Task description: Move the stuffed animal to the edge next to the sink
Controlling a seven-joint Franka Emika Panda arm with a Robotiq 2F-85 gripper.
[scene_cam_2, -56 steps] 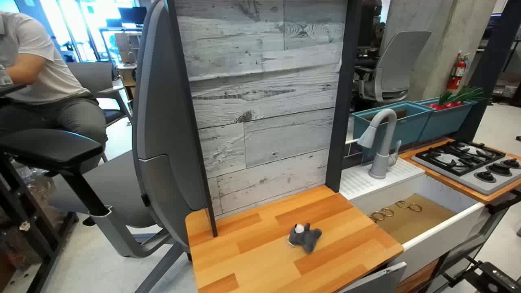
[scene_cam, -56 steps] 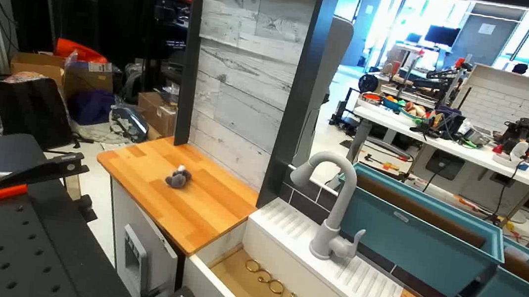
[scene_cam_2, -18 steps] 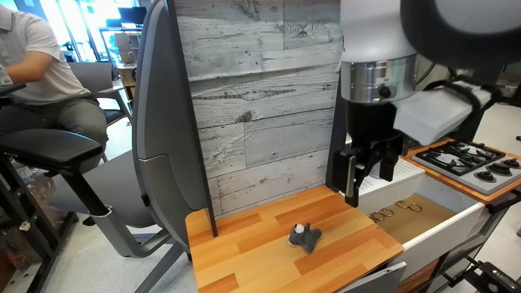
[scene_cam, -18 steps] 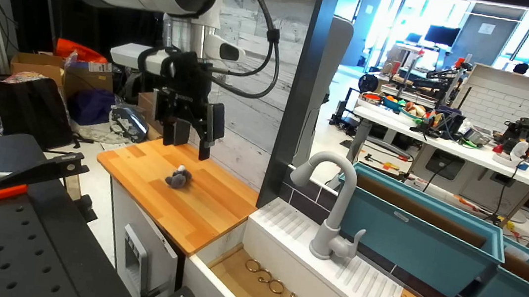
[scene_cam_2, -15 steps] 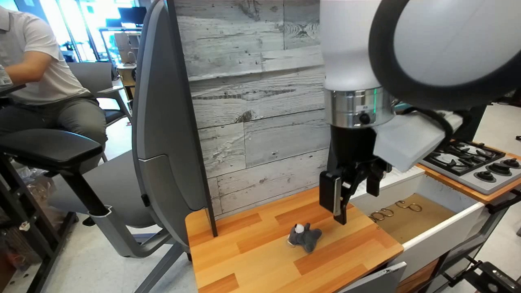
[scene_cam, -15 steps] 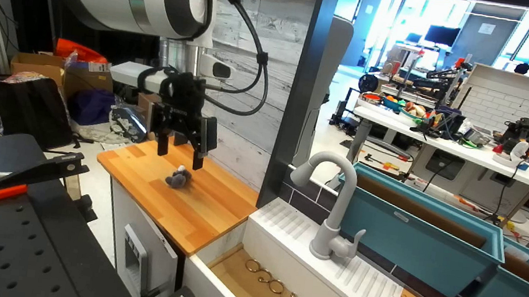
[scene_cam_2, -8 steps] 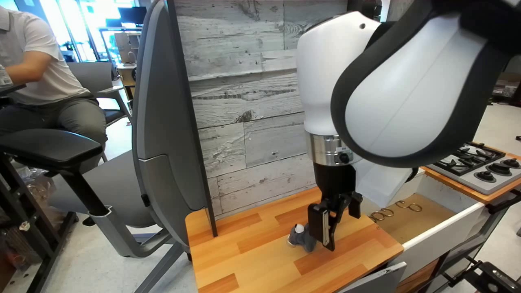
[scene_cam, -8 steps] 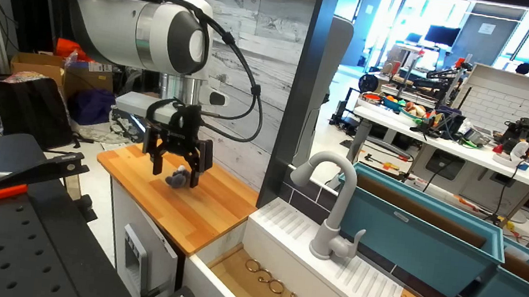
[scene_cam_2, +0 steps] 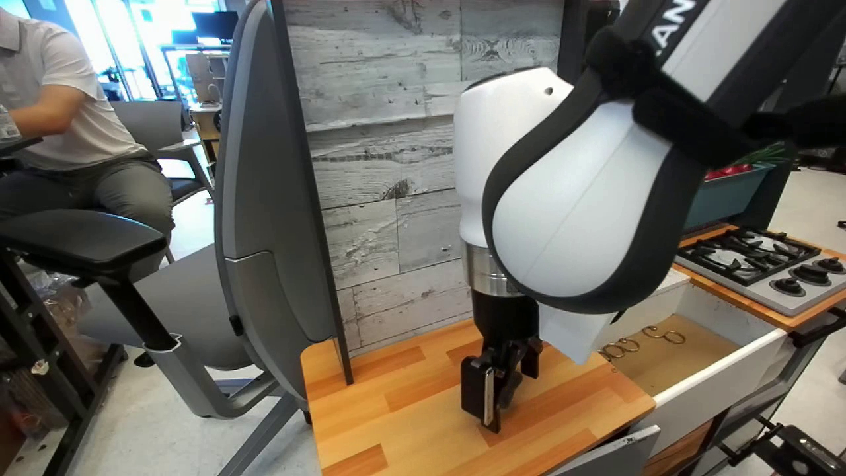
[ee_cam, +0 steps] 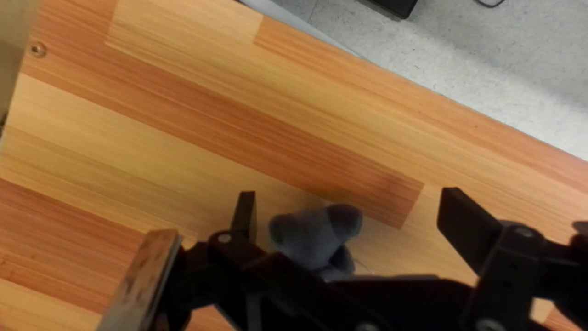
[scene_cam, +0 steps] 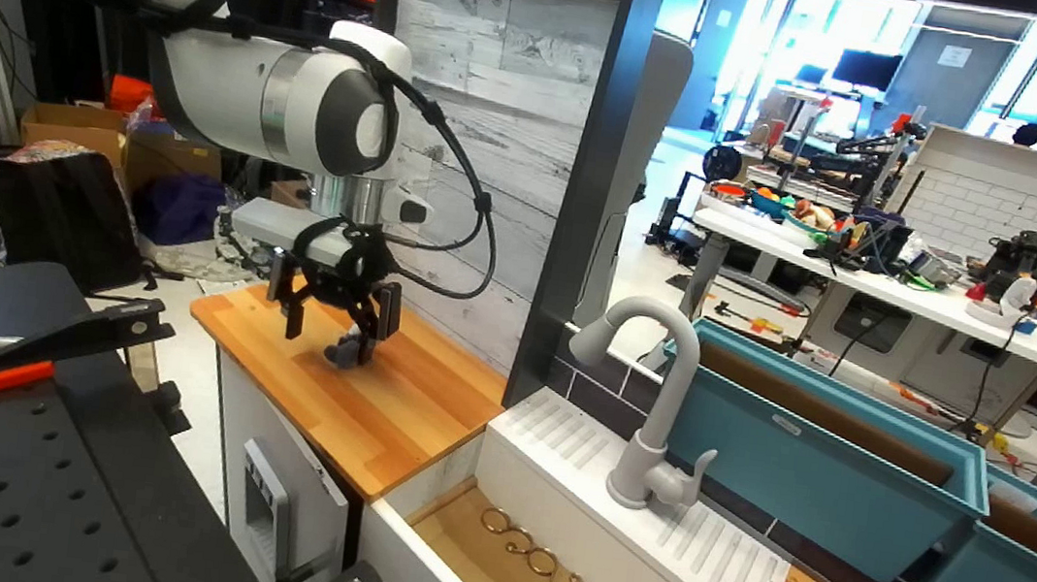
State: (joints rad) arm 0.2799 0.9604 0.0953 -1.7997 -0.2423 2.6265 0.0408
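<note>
The stuffed animal (scene_cam: pixel 341 352), a small dark grey lump, lies on the wooden countertop (scene_cam: pixel 407 415). In an exterior view it is mostly hidden behind a finger (scene_cam_2: pixel 507 391). My gripper (scene_cam: pixel 329 346) is open and low over it, pointing down. In the wrist view the stuffed animal (ee_cam: pixel 308 234) lies between the open fingers (ee_cam: pixel 348 202), closer to the left finger, with a gap to the right one. Its lower part is hidden by the gripper. The countertop edge (scene_cam: pixel 438 455) meets the sink (scene_cam: pixel 437 575), a white basin with a ribbed drainboard and grey faucet (scene_cam: pixel 683 373).
A grey wood-plank panel (scene_cam: pixel 487 141) and a dark post (scene_cam: pixel 578 200) stand behind the countertop. Teal bins (scene_cam: pixel 822 453) stand behind the sink. A stove (scene_cam_2: pixel 760 264) lies beyond it. A grey chair (scene_cam_2: pixel 254 198) stands beside the panel. Metal hooks (scene_cam: pixel 537 559) lie in the basin.
The arm has come into view and lowered onto the countertop, bringing the open gripper down around the stuffed animal. The stuffed animal has not visibly moved.
</note>
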